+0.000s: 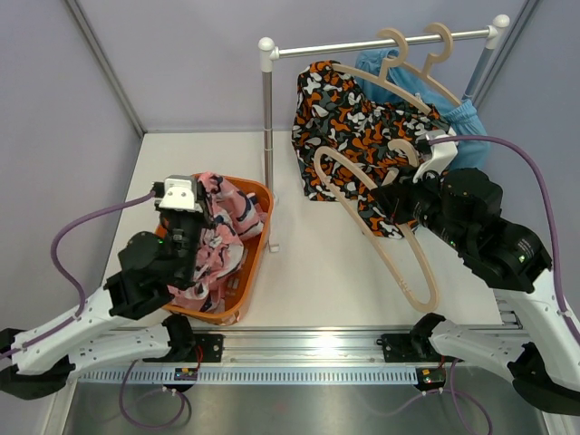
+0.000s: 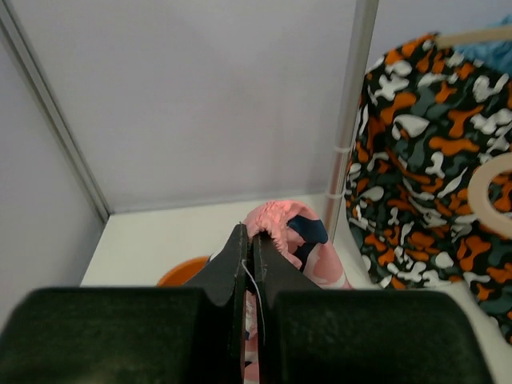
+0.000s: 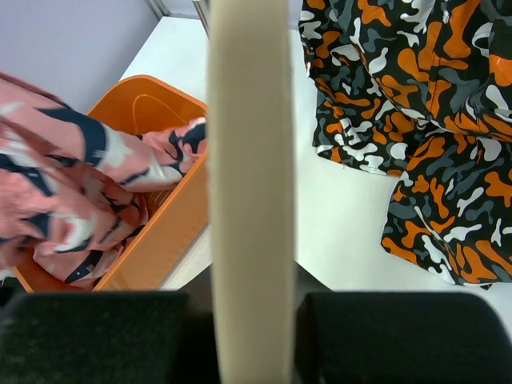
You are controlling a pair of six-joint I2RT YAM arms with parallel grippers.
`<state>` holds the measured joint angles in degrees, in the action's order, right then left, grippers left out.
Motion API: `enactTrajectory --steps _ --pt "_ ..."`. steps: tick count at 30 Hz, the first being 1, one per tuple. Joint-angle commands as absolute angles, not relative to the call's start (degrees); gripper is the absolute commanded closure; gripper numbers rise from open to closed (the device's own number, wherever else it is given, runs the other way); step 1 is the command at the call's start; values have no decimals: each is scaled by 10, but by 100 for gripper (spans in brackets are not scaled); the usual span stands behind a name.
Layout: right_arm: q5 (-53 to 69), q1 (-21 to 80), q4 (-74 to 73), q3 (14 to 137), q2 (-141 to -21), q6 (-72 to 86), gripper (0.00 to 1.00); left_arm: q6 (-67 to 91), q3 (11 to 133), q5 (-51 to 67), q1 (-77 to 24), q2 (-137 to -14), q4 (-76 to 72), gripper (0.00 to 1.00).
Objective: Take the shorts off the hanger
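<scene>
1. Three pairs of shorts are in sight. The black pair with orange and white blotches (image 1: pixel 349 118) hangs at the rack's rail (image 1: pixel 381 43), and the light blue pair (image 1: pixel 458 113) hangs just behind it, towards the right post.
2. Two wooden hanger hooks (image 1: pixel 399 41) sit over that rail, close together.
3. The pink pair with white and navy blotches (image 1: pixel 217 236) is off the rack. It hangs from the left gripper down into the orange basket (image 1: pixel 263 195) on the left of the white table (image 1: pixel 317 272).
4. The left gripper (image 2: pixel 249 236) is above the basket. Its fingers are pressed together with a fold of the pink fabric pinched between them.
5. The right gripper (image 3: pixel 250 300) is clamped on the bar of a bare wooden hanger (image 3: pixel 250 120). This hanger is off the rail and tilted, its far end beside the black pair and its near end low over the table.
6. From the right wrist, the lower hem of the black pair looks to reach the tabletop.
</scene>
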<state>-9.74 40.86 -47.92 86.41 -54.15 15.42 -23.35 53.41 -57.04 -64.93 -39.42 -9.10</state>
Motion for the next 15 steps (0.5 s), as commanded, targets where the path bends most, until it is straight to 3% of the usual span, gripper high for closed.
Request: enactTrajectory --steps 1,6,11,15 --pt "-91 406 -466 869 -538 150 100 37 526 -580 -605 -409 94 100" --pt "-87 406 -473 878 -546 144 100 246 509 -500 -505 -431 253 100" --pt "-85 406 -476 891 -560 135 100 356 435 -383 -417 -405 276 100" --pt "-63 406 -467 902 -577 122 100 410 376 -282 -327 -399 273 84"
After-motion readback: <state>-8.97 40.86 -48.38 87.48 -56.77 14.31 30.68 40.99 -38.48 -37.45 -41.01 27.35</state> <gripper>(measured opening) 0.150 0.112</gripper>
